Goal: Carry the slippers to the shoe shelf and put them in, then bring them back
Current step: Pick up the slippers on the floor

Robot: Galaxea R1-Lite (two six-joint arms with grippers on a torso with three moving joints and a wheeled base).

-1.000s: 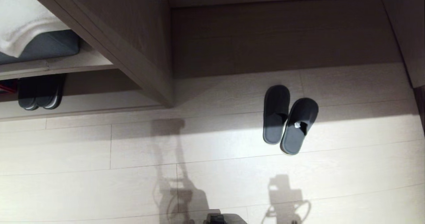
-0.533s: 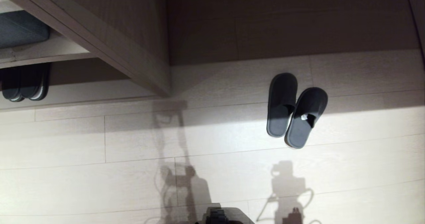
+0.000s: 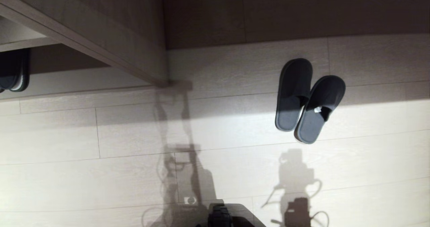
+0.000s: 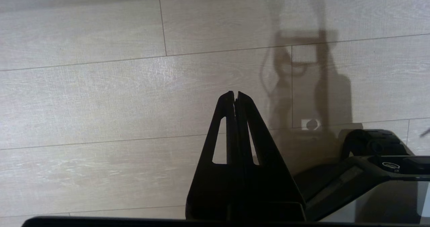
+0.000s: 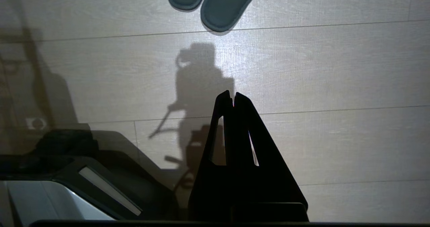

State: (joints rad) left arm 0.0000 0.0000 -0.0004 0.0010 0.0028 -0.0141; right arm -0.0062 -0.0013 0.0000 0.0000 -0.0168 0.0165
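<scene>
Two slippers [image 3: 307,101] — one pair, side by side and touching on the pale floor [image 3: 100,180], right of the shoe shelf [image 3: 84,82]. No readable writing. Left end effector [image 4: 235,94] and right end effector [image 5: 231,94] — both clenched, grasping nothing, above bare floor.
</scene>
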